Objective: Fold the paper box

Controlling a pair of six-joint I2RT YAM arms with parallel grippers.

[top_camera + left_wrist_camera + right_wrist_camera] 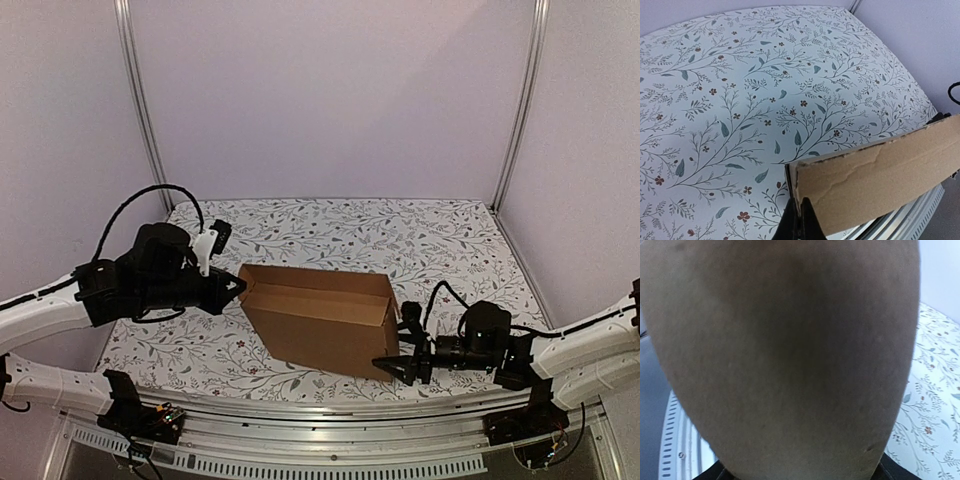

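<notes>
Both claws are at the paper box (322,322) in my overhead view. The box is held up above the flowered table (450,240), in the middle and toward the near edge, with its brown walls up and its top open. My left claw (238,288) reaches in from the left and meets the box's left end, fingers pressed together on the cardboard there. My right claw (398,345) lies low at the box's near right corner, pointing left. Its two dark fingers stand apart, one beside the right end wall and one at the near corner. From up here I cannot tell whether either pad touches the cardboard.

On the left wrist camera, the left claw (799,217) shows at the bottom edge, its dark fingers pinching the edge of a cardboard panel of the box (875,175). That panel runs off to the right, rising a little, its wrinkled face toward the lens. Behind it the table (740,100) spreads to the far wall.

On the right wrist camera, the box's cardboard (790,355) fills nearly the whole picture, blurred and very close. Only the dark fingers (714,475) of the right claw peek in at the two bottom corners, wide apart, with cardboard between them. A strip of table (935,380) shows on the right.
</notes>
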